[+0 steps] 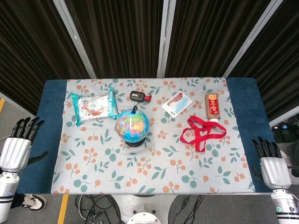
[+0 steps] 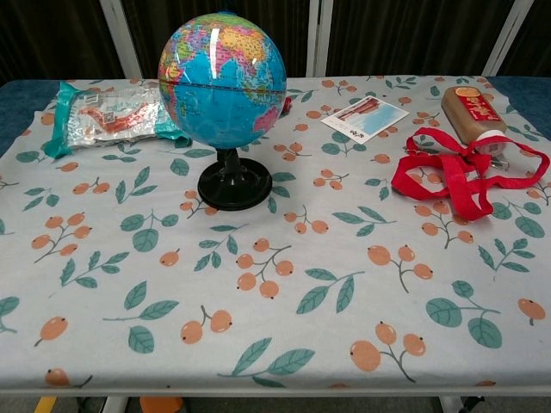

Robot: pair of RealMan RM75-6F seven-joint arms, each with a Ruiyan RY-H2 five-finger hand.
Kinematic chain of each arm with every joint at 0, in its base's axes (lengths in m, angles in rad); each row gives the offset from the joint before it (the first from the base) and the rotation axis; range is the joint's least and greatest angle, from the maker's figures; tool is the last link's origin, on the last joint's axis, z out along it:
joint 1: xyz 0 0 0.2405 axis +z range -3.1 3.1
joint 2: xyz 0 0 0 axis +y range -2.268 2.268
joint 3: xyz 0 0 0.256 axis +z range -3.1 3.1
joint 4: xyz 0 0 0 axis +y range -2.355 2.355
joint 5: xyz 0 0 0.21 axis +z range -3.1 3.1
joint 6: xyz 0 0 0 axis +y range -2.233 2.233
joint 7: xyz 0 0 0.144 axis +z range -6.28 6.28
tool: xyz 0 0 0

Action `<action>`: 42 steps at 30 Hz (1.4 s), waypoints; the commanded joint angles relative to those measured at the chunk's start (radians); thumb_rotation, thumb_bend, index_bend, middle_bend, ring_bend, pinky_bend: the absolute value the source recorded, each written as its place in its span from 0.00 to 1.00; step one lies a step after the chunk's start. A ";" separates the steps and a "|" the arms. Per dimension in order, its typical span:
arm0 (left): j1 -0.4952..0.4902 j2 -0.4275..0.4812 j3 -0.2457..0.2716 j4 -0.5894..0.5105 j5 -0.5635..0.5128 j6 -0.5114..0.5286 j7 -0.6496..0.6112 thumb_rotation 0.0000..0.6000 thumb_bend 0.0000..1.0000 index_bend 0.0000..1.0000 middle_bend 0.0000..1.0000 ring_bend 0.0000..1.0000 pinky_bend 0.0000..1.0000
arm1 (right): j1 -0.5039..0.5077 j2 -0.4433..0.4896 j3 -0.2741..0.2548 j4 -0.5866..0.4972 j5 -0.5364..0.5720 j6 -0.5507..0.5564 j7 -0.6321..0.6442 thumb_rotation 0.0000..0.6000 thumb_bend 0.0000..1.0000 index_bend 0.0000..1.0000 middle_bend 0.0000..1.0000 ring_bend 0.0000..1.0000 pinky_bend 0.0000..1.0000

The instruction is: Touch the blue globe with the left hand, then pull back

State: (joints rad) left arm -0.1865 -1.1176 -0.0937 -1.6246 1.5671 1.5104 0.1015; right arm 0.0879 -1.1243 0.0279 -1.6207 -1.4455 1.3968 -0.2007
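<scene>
Blue globe [image 1: 132, 125] is standing upright on its black base near the middle of the frame, on the floral surface [image 1: 154, 172]. Left robot hand [image 1: 15, 149] is hovering at the lower left edge, fingers spread, holding nothing. The reach is apparently just beginning; next it needs to travel rightward and up toward the globe.

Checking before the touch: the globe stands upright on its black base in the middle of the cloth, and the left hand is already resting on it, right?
Not quite. The blue globe does stand upright on its black base, but the left hand hangs open off the table's left edge, well apart from it, as the head view shows.
</scene>
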 commanded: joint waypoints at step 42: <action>-0.531 -0.184 -0.022 0.007 0.211 -0.414 -0.033 1.00 0.12 0.10 0.10 0.00 0.08 | 0.014 -0.007 0.011 0.049 0.052 -0.051 0.036 1.00 0.25 0.00 0.00 0.00 0.00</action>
State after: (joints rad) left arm -0.7172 -1.3016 -0.1165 -1.6185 1.7789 1.0958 0.0678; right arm 0.1022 -1.1313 0.0394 -1.5720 -1.3930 1.3455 -0.1647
